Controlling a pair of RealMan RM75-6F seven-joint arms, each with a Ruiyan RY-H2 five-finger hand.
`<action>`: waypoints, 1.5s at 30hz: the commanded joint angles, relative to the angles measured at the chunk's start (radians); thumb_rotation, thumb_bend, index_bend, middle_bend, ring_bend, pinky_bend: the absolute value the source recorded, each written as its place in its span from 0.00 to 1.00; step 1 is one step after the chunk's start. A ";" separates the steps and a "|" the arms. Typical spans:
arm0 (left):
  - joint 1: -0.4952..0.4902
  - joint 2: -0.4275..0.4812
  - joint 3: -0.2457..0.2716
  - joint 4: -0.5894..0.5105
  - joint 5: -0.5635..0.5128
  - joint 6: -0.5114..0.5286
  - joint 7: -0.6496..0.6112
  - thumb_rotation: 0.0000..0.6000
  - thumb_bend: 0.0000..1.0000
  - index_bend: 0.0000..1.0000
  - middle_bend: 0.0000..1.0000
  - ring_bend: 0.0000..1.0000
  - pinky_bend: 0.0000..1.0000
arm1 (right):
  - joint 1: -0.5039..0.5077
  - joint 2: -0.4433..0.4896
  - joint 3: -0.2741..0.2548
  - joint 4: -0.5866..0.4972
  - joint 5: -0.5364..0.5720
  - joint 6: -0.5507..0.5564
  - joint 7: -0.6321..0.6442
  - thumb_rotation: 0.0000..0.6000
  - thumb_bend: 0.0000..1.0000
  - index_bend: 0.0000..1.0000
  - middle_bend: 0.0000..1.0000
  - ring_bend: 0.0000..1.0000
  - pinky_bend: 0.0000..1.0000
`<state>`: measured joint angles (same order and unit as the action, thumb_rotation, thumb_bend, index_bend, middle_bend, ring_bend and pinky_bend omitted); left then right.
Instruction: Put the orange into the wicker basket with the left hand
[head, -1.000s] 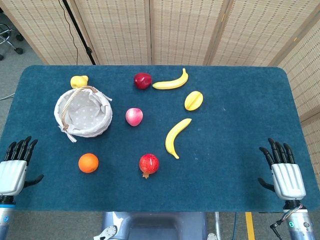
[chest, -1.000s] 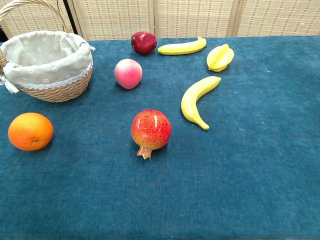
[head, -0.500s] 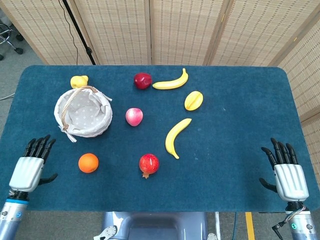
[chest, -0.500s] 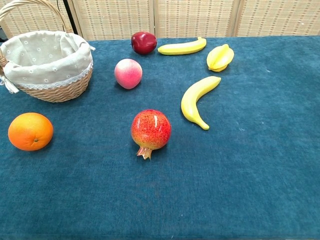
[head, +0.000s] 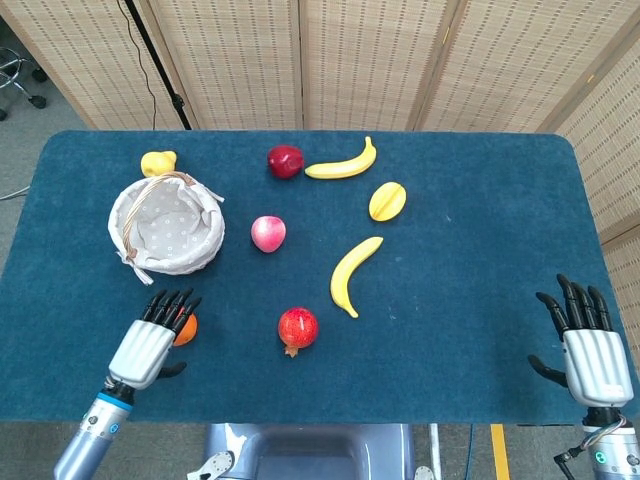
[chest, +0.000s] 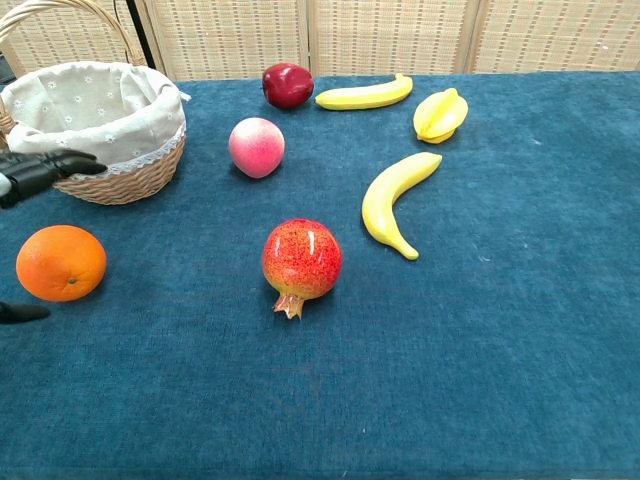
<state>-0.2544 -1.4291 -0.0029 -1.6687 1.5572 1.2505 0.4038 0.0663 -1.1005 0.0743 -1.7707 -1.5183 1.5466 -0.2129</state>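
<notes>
L robot hand (head: 148, 345) open over orange (chest: 61, 262)

Both views are evenly and brightly lit from overhead. Soft, short shadows are cast beneath the fruit. Focus is sharp; a faint sheen is seen on the pomegranate (chest: 301, 260).

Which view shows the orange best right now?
Chest view: the orange sits unobstructed on the table, with the left hand's fingertips above it and not touching. In the head view the left hand covers part of the orange; only about half shows, at the right.
</notes>
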 joint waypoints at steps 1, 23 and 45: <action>-0.007 -0.033 0.001 0.042 -0.029 -0.021 -0.018 1.00 0.00 0.00 0.00 0.00 0.00 | -0.003 0.003 0.002 0.003 0.004 0.003 0.007 1.00 0.00 0.18 0.00 0.00 0.00; -0.034 -0.171 -0.022 0.342 -0.048 -0.010 -0.247 1.00 0.00 0.03 0.00 0.02 0.09 | -0.007 0.012 -0.006 0.005 -0.008 -0.008 0.037 1.00 0.00 0.18 0.00 0.00 0.00; 0.009 -0.173 -0.048 0.281 0.077 0.293 -0.194 1.00 0.30 0.69 0.51 0.54 0.55 | -0.010 0.024 -0.013 0.006 -0.021 -0.014 0.070 1.00 0.00 0.18 0.00 0.00 0.00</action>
<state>-0.2547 -1.6657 -0.0440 -1.2971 1.6097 1.5002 0.1563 0.0559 -1.0767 0.0615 -1.7650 -1.5398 1.5325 -0.1432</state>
